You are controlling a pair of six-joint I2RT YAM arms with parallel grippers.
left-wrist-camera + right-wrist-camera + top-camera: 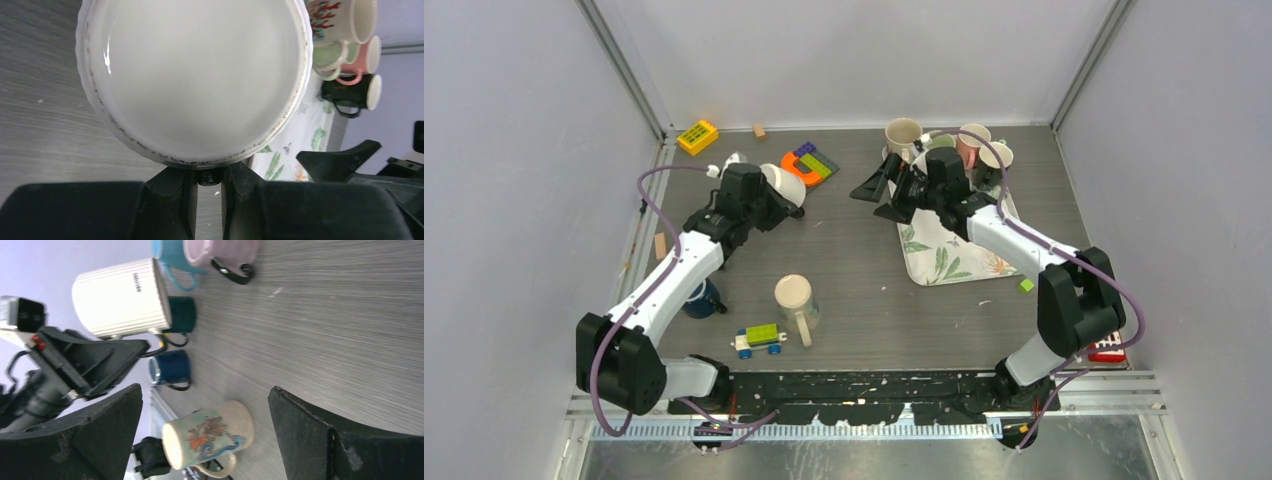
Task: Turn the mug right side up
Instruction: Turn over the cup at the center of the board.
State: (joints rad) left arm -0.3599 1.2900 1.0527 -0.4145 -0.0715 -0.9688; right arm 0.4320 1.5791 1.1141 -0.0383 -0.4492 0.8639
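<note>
My left gripper (776, 200) (209, 172) is shut on the dark handle of a white ribbed mug (786, 183) (195, 75) (120, 297) and holds it off the table at the back left. The mug's flat base faces the left wrist camera, and in the right wrist view its mouth end points toward the table. My right gripper (876, 198) (205, 392) hangs wide open at centre back, empty, a short way right of the held mug. A cream mug with a dragon print (794, 298) (207, 440) stands on the table near the front.
A floral mat (944, 255) at the back right carries cream (903, 135), pink (972, 140) and black-and-white (996, 158) mugs. A dark blue mug (701, 298) sits under the left arm. A toy car (759, 340), a yellow block (697, 136) and an orange ring (802, 170) lie about.
</note>
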